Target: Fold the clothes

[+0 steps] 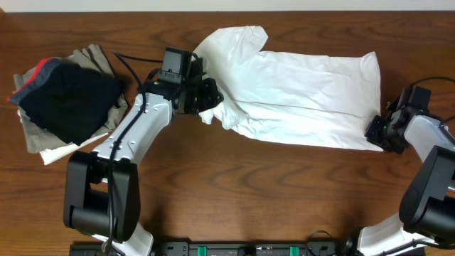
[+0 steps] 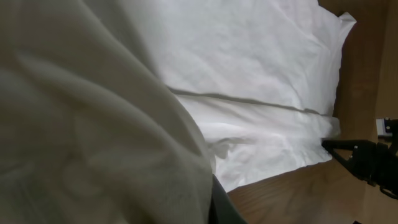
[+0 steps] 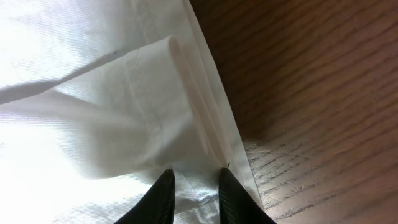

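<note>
- Table (image 1: pixel 249 199): dark brown wood grain; it carries everything listed below.
- Black garment (image 1: pixel 71 99): far left, crumpled on top of a pile, with a red and grey band along its upper left edge.
- Khaki-grey garment (image 1: pixel 92 58): beneath the black one, showing above and to the right of it. A pale strip of cloth (image 1: pixel 53 153) sticks out at the bottom of the pile.
- Left arm (image 1: pixel 135 128): white links, reaching from the near left base up and rightward, passing just beside the pile.
- Left gripper (image 1: pixel 206 96): at the left end of the white garment, jaws closed on a bunch of its cloth. In the left wrist view, raised cloth hangs close in front of the lens and hides the fingers.
- White garment (image 1: pixel 306 92): centre to right of the table, well apart from the pile. It is spread mostly flat and lies lengthwise left to right. A folded flap lies along its length, one loose part points to the upper left, and the left end is gathered at the gripper.
- Right gripper (image 1: pixel 380 131): at the garment's lower right corner. In the right wrist view, the jaws stand part open with the hemmed edge between them.
- Right arm (image 1: pixel 434 163): white and black, at the right edge of the table.
</note>
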Controlling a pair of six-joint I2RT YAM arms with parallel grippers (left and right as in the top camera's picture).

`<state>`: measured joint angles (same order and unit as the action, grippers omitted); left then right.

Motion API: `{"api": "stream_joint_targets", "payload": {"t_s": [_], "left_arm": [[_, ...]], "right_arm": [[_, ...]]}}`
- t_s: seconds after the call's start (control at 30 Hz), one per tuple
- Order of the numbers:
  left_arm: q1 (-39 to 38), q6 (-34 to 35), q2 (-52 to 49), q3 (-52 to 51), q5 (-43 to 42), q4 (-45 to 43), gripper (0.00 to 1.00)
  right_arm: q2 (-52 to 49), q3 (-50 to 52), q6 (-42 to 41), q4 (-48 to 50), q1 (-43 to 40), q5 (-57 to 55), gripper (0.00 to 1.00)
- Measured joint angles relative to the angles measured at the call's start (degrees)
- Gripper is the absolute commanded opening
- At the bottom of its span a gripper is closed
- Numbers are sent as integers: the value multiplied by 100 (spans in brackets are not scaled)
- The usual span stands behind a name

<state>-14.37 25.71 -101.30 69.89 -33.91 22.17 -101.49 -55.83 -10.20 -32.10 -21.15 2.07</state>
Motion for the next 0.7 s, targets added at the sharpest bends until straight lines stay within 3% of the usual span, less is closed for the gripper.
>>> {"api": "stream_joint_targets", "payload": {"t_s": [0.7], "left_arm": [[0, 2, 0, 0, 4, 780, 11]], "right_arm": [[0, 0, 0, -17, 0, 9, 23]]}}
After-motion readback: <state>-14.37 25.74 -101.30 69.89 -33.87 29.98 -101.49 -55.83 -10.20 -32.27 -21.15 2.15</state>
